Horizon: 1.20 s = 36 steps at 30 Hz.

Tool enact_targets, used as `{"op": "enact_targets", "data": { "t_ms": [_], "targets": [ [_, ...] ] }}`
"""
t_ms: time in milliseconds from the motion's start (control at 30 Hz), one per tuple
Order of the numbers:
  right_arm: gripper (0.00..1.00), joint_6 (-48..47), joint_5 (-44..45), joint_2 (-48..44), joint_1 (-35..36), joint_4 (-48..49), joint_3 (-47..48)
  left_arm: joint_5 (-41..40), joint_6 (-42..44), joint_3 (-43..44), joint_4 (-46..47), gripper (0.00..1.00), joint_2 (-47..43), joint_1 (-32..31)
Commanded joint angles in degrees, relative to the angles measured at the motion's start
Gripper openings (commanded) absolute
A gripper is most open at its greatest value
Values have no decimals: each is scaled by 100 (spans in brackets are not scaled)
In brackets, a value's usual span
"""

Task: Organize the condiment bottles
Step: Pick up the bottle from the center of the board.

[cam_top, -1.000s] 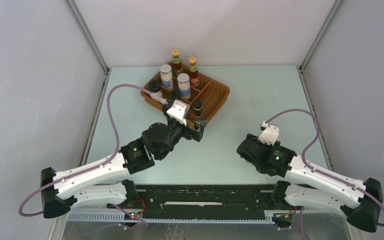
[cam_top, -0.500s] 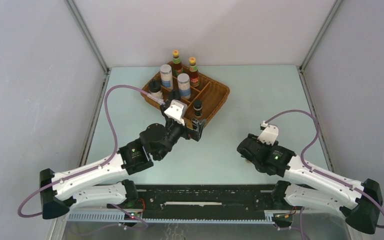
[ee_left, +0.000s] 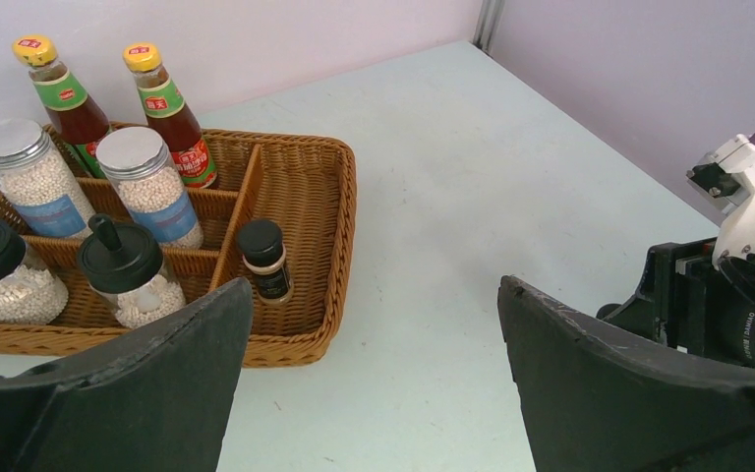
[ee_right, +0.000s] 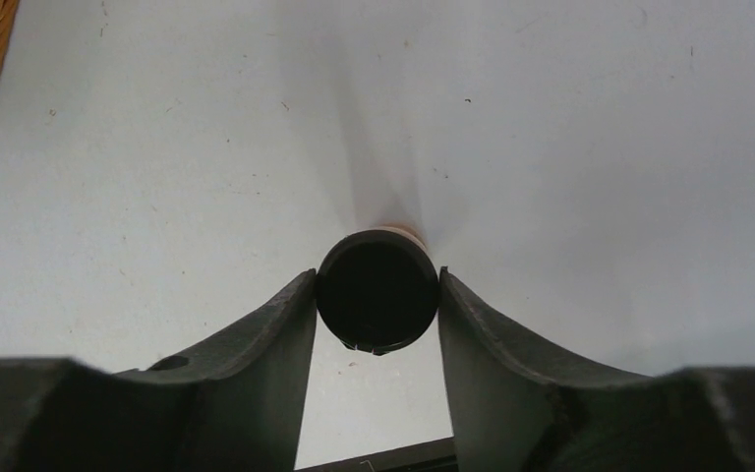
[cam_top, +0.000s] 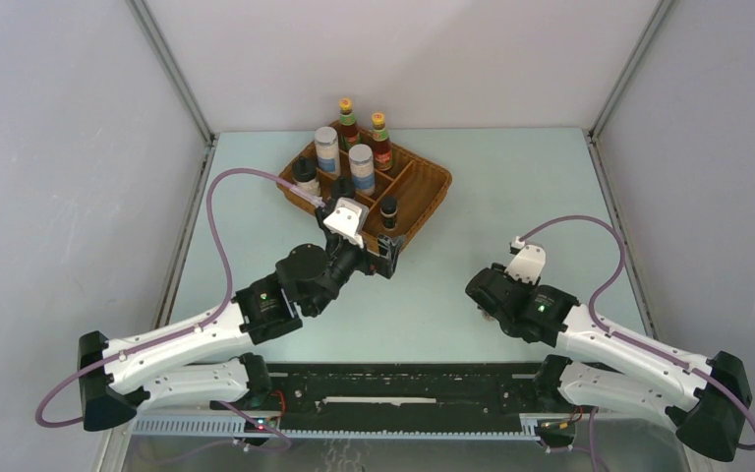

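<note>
Seen from above in the right wrist view, a tiny dark vial (ee_right: 377, 295) stands on the table with its black cap between the fingertips of my right gripper (ee_right: 377, 276), which is shut on it. In the wicker tray (ee_left: 340, 221) stand two red-brown sauce bottles (ee_left: 172, 108), two silver-lidded jars (ee_left: 152, 187), two black-capped shakers (ee_left: 126, 277) and another vial (ee_left: 265, 261). My left gripper (ee_left: 374, 290) hangs open over bare table just off the tray's near right corner, holding nothing. From the top view the held vial is hidden under the right wrist (cam_top: 511, 295).
The tray (cam_top: 434, 195) sits at the back centre-left of the pale table. The right arm's wrist (ee_left: 737, 295) shows at the right edge of the left wrist view. Grey walls enclose the table on three sides.
The right gripper's fingers have closed in onto the vial's cap. The left arm has kept still by the tray and stays open.
</note>
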Motion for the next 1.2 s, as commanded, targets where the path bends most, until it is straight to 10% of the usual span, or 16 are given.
{"op": "enact_targets", "data": {
  "t_ms": [0, 300, 1167],
  "targets": [
    [52, -6, 66, 11, -44, 130, -33, -109, 35, -128, 215, 98, -86, -28],
    [0, 31, 7, -7, -44, 104, -43, -101, 10, -149, 214, 99, -126, -28],
    [0, -2115, -710, 1154, -895, 1462, 1988, -324, -44, -29, -81, 99, -535, -29]
  ]
}}
